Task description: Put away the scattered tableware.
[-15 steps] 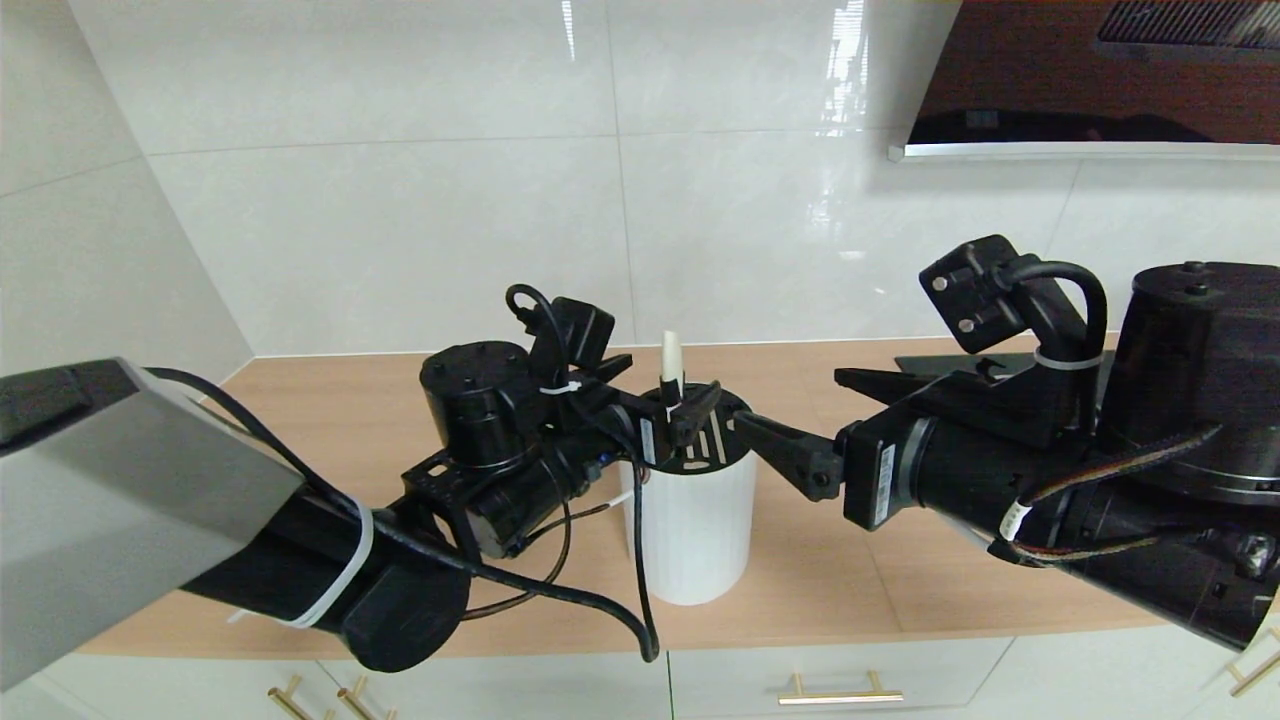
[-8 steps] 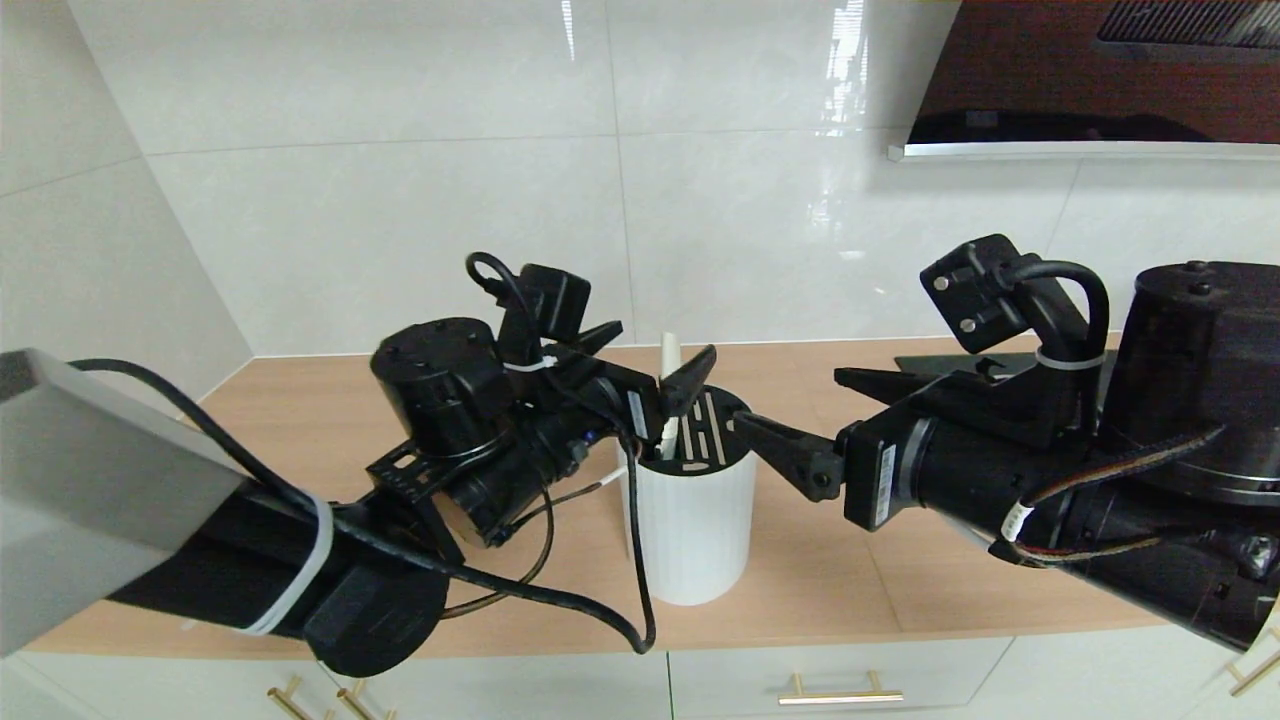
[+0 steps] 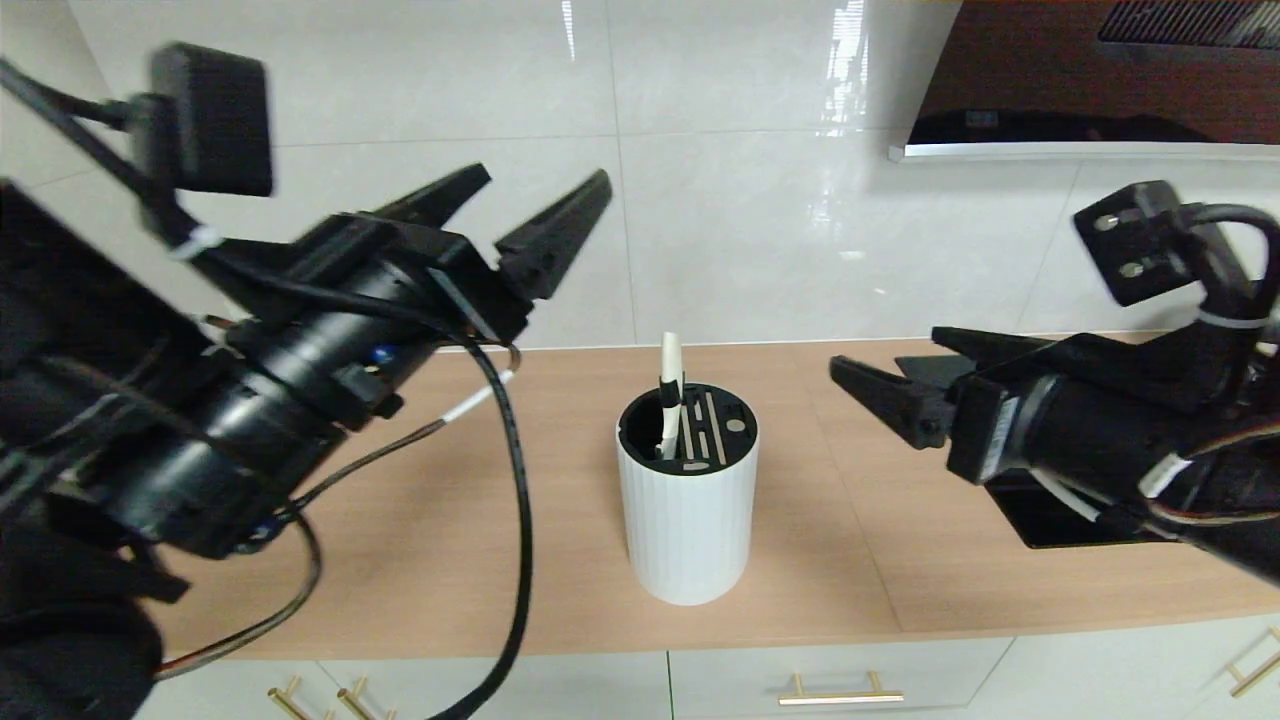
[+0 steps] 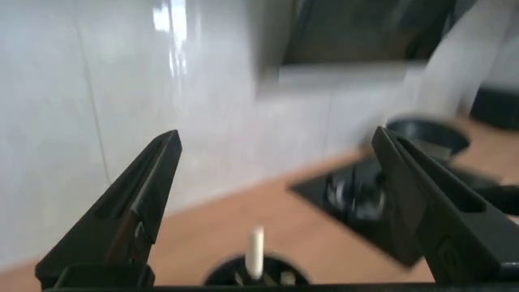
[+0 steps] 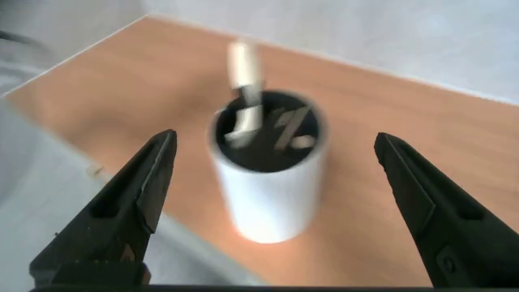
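— Where is the utensil (image 3: 670,375) sitting?
— It is standing in the white holder (image 3: 685,520) on the counter (image 3: 420,530), its pale handle poking out of the black top.
— And the grippers?
— The left gripper (image 3: 540,180) is hovering high to the holder's left, jaws spread, holding nothing. The right gripper (image 3: 885,352) is hanging to the holder's right, also spread and empty.

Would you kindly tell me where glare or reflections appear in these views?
Head view: bright streaks reflect off the glossy wall tiles above the white holder, and beside the range hood. Left wrist view: a similar streak on the wall tiles beyond the open left pincer. Right wrist view: the wooden counter shows no glare.
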Robot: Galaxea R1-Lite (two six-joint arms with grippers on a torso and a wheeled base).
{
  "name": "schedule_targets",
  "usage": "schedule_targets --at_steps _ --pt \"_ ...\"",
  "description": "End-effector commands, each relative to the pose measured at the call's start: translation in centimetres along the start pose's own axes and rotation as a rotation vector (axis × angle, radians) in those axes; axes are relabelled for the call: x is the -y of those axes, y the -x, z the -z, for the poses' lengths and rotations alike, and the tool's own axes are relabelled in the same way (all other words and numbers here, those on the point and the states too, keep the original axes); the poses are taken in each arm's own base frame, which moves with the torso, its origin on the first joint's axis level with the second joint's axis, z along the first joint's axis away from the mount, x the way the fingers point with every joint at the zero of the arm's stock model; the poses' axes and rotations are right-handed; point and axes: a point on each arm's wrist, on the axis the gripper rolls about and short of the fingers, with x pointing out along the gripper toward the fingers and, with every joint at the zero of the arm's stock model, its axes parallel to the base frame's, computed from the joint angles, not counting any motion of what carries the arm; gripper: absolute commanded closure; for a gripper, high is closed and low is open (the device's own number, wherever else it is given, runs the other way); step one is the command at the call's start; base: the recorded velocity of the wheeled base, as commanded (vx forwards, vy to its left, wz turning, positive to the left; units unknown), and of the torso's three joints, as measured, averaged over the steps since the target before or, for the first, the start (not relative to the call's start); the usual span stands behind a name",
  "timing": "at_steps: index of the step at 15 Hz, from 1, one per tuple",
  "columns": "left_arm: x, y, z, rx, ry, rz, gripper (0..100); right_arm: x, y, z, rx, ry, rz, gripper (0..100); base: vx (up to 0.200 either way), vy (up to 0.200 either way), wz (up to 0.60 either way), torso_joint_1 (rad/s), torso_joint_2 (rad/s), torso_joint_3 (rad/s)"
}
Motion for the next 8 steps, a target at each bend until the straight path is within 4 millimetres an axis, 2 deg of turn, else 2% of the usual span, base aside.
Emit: schedule_targets --at_steps 1,2,4,6,8 --pt "0.3 7.7 -5.0 0.066 0.001 -0.012 0 3.0 7.4 -1.4 0.135 -0.018 0.104 0 0.000 0.000 0.00 0.000 0.00 0.000" --pt "0.2 10.2 -5.3 0.029 -0.002 -0.032 0 4.0 9.9 -1.1 0.163 -0.014 0.158 0 0.000 0.000 0.00 0.000 0.00 0.000" --pt "-0.2 15.6 -7.2 -0.008 -0.027 -0.102 0 5.6 15.6 -0.2 0.238 -0.009 0.311 0 0.000 0.000 0.00 0.000 0.00 0.000" --pt "0.2 21.8 -9.2 -0.055 -0.049 -0.170 0 5.1 21.4 0.5 0.328 -0.007 0.337 0 0.000 0.000 0.00 0.000 0.00 0.000" --pt "1.1 26.1 -9.3 -0.107 -0.021 -0.238 0 4.6 24.7 1.4 0.302 0.008 0.348 0 0.000 0.000 0.00 0.000 0.00 0.000"
